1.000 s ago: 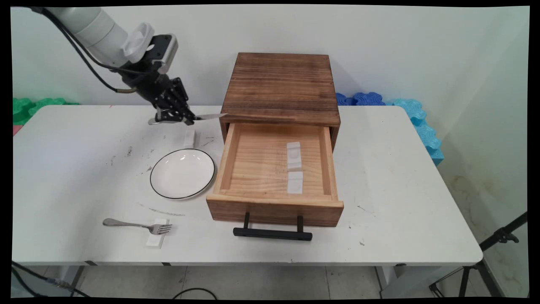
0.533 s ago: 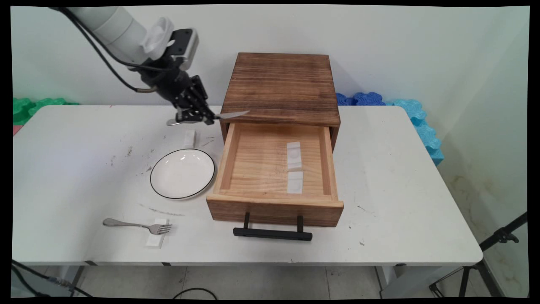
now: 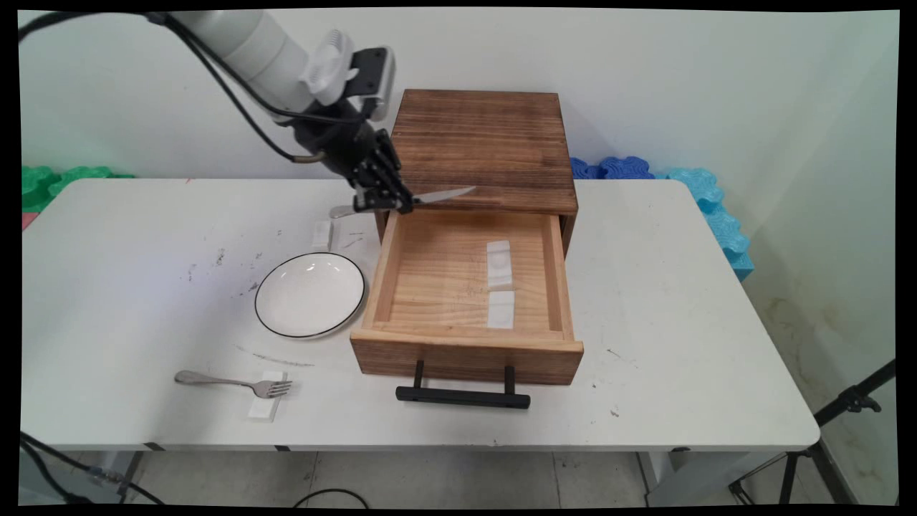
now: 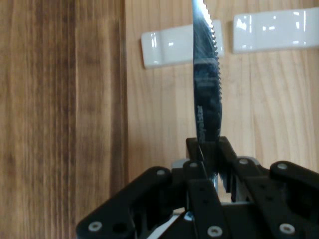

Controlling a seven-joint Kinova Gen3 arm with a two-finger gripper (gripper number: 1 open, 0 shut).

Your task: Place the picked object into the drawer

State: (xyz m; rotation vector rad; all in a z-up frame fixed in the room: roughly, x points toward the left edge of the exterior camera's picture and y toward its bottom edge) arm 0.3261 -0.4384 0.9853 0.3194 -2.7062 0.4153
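End effector (image 3: 390, 203) clamped on knife (image 3: 430, 196), above open drawer's (image 3: 469, 276) back-left edge

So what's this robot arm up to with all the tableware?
The arm's black gripper is shut on a table knife, holding it level in the air over the back left corner of an open wooden drawer. Two small white rests lie in the drawer. On the white table to the left sit a white plate, another white rest, and a fork with its tines propped on a rest of its own.
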